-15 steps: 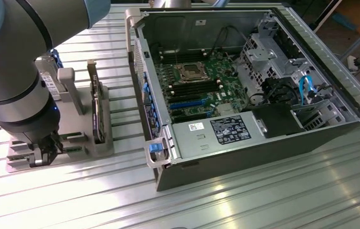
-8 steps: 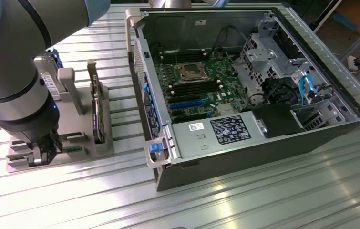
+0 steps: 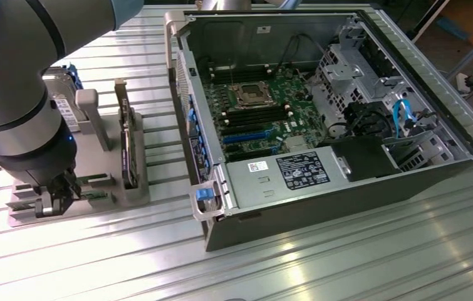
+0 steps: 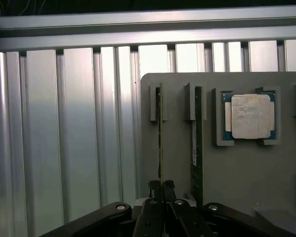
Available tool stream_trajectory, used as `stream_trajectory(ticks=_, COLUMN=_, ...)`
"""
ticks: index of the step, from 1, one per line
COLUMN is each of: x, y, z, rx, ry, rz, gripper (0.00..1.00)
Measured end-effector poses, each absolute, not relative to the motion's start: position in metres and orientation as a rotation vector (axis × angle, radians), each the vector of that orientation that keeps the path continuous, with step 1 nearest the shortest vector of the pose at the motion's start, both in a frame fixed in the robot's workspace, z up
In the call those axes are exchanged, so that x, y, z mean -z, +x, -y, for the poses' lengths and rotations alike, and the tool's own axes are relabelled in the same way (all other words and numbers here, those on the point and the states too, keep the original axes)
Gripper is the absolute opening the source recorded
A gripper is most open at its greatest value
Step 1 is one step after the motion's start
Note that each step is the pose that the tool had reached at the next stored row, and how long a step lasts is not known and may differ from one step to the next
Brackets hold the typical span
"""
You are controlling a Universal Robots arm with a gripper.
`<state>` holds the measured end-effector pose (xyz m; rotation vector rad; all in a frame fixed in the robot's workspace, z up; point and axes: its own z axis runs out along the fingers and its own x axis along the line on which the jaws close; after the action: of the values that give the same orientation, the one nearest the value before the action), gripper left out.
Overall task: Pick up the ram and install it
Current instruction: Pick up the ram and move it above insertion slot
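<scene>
Pinching the ram (image 4: 161, 133) where it stands edge-on in the holder (image 4: 237, 173), the gripper (image 4: 161, 184) should, I judge, draw it straight along its slot, never twisting.

Open computer case (image 3: 320, 210) — grey holder (image 4: 246, 173), processor chip (image 4: 249, 116)

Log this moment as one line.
phase: grasp | gripper: shut on ram | ram: in grey holder | case: open
</scene>
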<state>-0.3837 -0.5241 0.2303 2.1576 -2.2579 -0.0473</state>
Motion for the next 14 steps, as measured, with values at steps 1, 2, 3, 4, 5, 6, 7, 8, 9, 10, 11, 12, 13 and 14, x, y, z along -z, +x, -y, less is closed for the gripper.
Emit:
stream_trajectory(ticks=1, x=-0.231, y=-0.384, z=0.524, rx=0.047, ry=2.158, rz=2.258, gripper=0.12)
stream_trajectory(ticks=2, x=-0.232, y=-0.384, z=0.524, rx=0.047, ry=2.158, rz=2.258, gripper=0.12)
stream_trajectory(ticks=3, x=-0.232, y=-0.384, z=0.524, rx=0.047, ry=2.158, rz=2.258, gripper=0.12)
stream_trajectory(ticks=4, x=-0.233, y=-0.384, z=0.524, rx=0.047, ry=2.158, rz=2.258, gripper=0.12)
stream_trajectory(ticks=5, x=-0.234, y=-0.384, z=0.524, rx=0.047, ry=2.158, rz=2.258, gripper=0.12)
stream_trajectory(ticks=6, x=-0.235, y=-0.384, z=0.524, rx=0.047, ry=2.158, rz=2.258, gripper=0.12)
stream_trajectory(ticks=7, x=-0.236, y=-0.384, z=0.524, rx=0.047, ry=2.158, rz=2.258, gripper=0.12)
stream_trajectory(ticks=8, x=-0.237, y=-0.384, z=0.524, rx=0.047, ry=2.158, rz=2.258, gripper=0.12)
stream_trajectory(ticks=9, x=-0.239, y=-0.384, z=0.524, rx=0.047, ry=2.158, rz=2.258, gripper=0.12)
stream_trajectory(ticks=10, x=-0.240, y=-0.384, z=0.524, rx=0.047, ry=2.158, rz=2.258, gripper=0.12)
stream_trajectory(ticks=11, x=-0.241, y=-0.384, z=0.524, rx=0.047, ry=2.158, rz=2.258, gripper=0.12)
stream_trajectory(ticks=12, x=-0.242, y=-0.384, z=0.524, rx=0.047, ry=2.158, rz=2.258, gripper=0.12)
stream_trajectory(ticks=13, x=-0.243, y=-0.384, z=0.524, rx=0.047, ry=2.158, rz=2.258, gripper=0.12)
stream_trajectory(ticks=14, x=-0.244, y=-0.384, z=0.524, rx=0.047, ry=2.158, rz=2.258, gripper=0.12)
